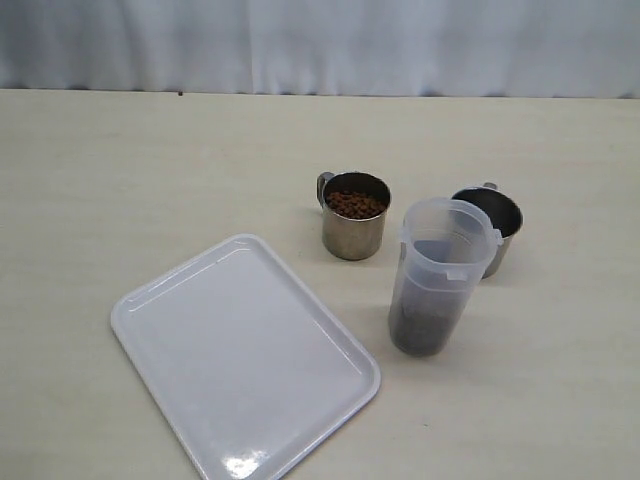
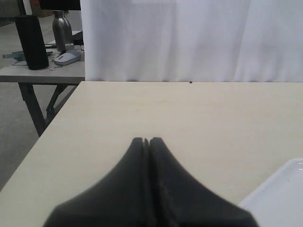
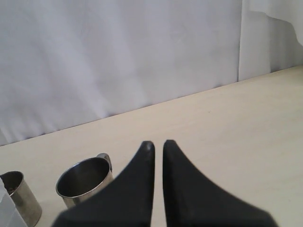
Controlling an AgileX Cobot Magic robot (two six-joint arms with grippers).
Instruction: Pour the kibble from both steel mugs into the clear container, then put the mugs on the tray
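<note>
One steel mug [image 1: 355, 215] stands upright near the table's middle, filled with kibble [image 1: 355, 204]. The other steel mug [image 1: 494, 222] stands just behind and to the right of the clear container [image 1: 438, 277] and looks empty inside. The container is upright, with dark kibble [image 1: 420, 330] in its bottom. The white tray [image 1: 243, 357] lies bare at the front left. Neither gripper shows in the exterior view. My left gripper [image 2: 146, 140] is shut and empty above bare table beside a tray corner [image 2: 284, 191]. My right gripper [image 3: 158, 144] has its fingers nearly together, holding nothing, beside the empty mug [image 3: 84, 178].
A white curtain [image 1: 320, 45] hangs behind the table's far edge. In the left wrist view the table's side edge drops to the floor, with a second desk [image 2: 42, 73] of clutter beyond. The kibble mug [image 3: 21, 198] sits at the right wrist view's border.
</note>
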